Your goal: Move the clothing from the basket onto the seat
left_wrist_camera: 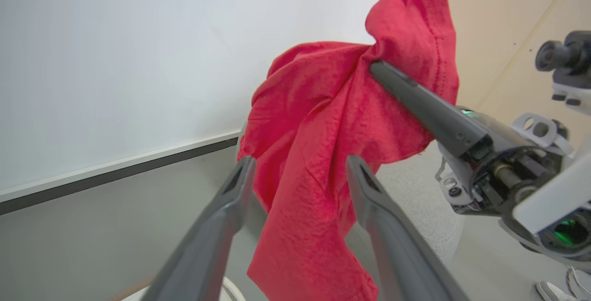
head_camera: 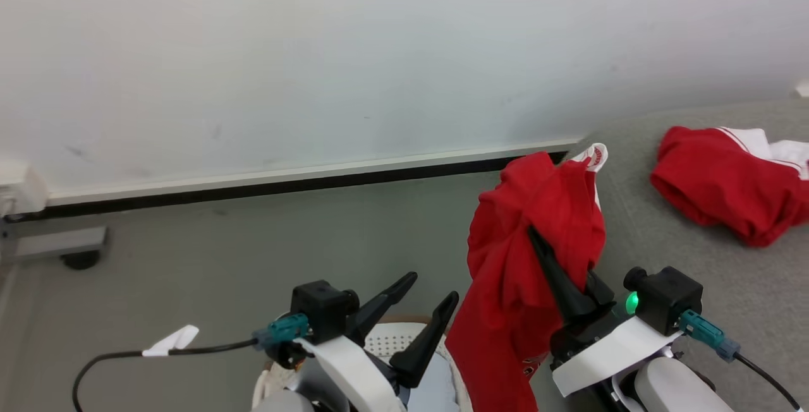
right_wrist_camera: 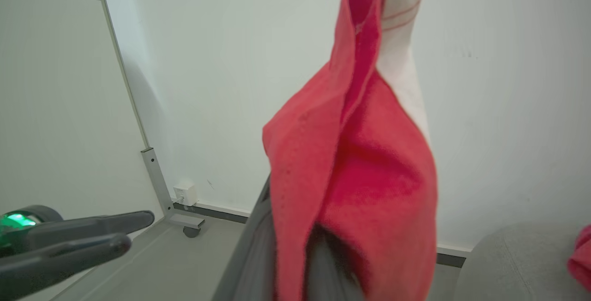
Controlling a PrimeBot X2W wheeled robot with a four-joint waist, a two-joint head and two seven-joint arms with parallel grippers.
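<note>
My right gripper is shut on a bright-red garment with white striped trim, held up in the air. The cloth drapes over the fingers and hangs down beside the light-grey seat. A second red and white garment lies crumpled on the seat. My left gripper is open with nothing in it, just above the cream perforated basket at the bottom edge. In the left wrist view the open left gripper faces the hanging garment. In the right wrist view the red cloth covers the fingertips.
A white wall with a dark skirting board runs behind the grey floor. A grey frame foot with a caster stands at the far left. A black cable with a white tag trails from my left wrist.
</note>
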